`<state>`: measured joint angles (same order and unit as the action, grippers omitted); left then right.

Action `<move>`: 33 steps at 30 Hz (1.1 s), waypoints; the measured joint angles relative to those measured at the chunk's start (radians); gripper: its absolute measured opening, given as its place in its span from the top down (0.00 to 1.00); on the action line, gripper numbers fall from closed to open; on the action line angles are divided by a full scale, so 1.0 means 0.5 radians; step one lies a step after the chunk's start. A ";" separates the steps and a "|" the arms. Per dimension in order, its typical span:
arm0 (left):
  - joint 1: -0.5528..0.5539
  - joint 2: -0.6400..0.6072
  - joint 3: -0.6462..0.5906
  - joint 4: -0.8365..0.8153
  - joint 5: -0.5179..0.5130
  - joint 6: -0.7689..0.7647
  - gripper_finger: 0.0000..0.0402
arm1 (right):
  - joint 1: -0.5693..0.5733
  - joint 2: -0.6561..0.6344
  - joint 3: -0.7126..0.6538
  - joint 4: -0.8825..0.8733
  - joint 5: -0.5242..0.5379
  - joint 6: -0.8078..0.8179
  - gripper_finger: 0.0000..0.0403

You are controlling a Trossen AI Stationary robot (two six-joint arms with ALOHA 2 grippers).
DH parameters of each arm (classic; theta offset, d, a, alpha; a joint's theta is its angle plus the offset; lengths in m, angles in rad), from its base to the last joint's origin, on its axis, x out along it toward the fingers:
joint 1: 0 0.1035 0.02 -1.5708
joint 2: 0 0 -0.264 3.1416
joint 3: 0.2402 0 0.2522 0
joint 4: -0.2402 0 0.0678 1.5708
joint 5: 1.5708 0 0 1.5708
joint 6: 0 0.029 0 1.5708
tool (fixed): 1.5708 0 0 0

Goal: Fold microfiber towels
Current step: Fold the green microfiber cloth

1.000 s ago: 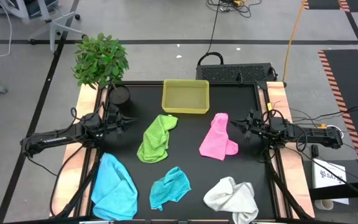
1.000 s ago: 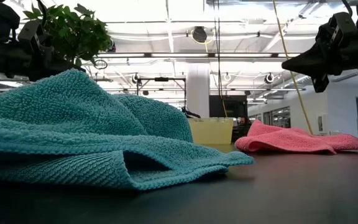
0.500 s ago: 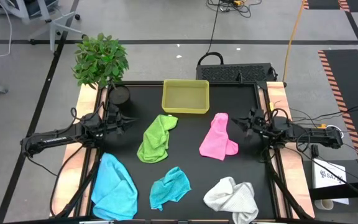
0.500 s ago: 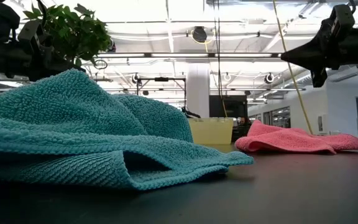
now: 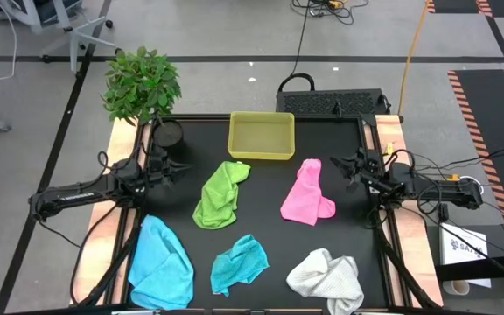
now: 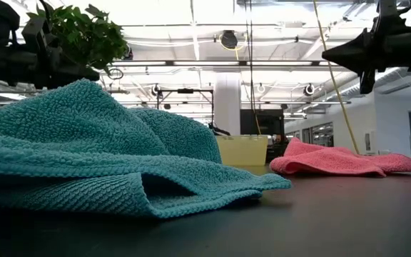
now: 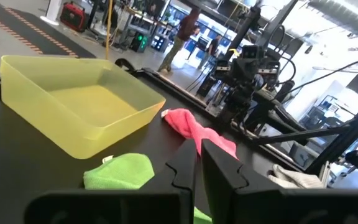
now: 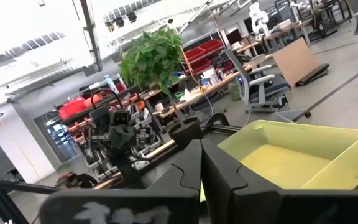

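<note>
1. Green towel: I have it lying crumpled in a long strip near the middle of the surface, just in front of the yellow tray. Soft and limp; I judge it will sag from any pinch, so I would take it by a loose corner at the end toward the tray.
2. Pink towel: rumpled, toward the right edge, nearest the right claw. Light and floppy; the narrow end pointing at the far edge looks the easiest pinch.
3. Light blue towel: spread widest of the five, at the near left corner. Thin pile, likely to drag on the dark surface instead of sliding freely.
4. Teal towel: bunched at the near edge, between the blue and the white one. Its folds hide the corners; I would have to tease one out first.
5. White towel: heaped at the near right corner, the most tangled.
6. Left claw: hovering above the left edge, clear of every towel, fingers all but closed on nothing.
7. Right claw: raised over the right edge, clenched and empty, beside the pink towel but not touching it.
8. Handling note: none is stiff, fragile or heavy; I expect two-point holds to keep edges straight.
</note>
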<state>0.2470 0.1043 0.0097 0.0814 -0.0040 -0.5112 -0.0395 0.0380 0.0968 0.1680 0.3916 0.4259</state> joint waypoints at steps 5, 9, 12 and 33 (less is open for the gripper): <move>0.001 0.000 0.000 0.092 0.001 0.000 0.94 | 0.000 0.000 0.002 0.000 -0.001 0.011 1.00; 0.000 0.000 0.000 0.288 -0.023 0.011 0.94 | 0.000 0.000 0.002 0.000 -0.004 0.014 1.00; 0.001 0.000 0.001 0.370 -0.097 0.020 0.94 | 0.000 0.000 0.002 0.000 -0.005 0.012 1.00; 0.001 0.000 0.001 0.320 -0.443 -0.136 0.94 | 0.000 0.000 0.003 -0.127 -0.005 0.013 1.00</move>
<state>0.2474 0.1043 0.0101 0.2414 -0.2253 -0.5795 -0.0395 0.0380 0.0982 0.1043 0.3893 0.4324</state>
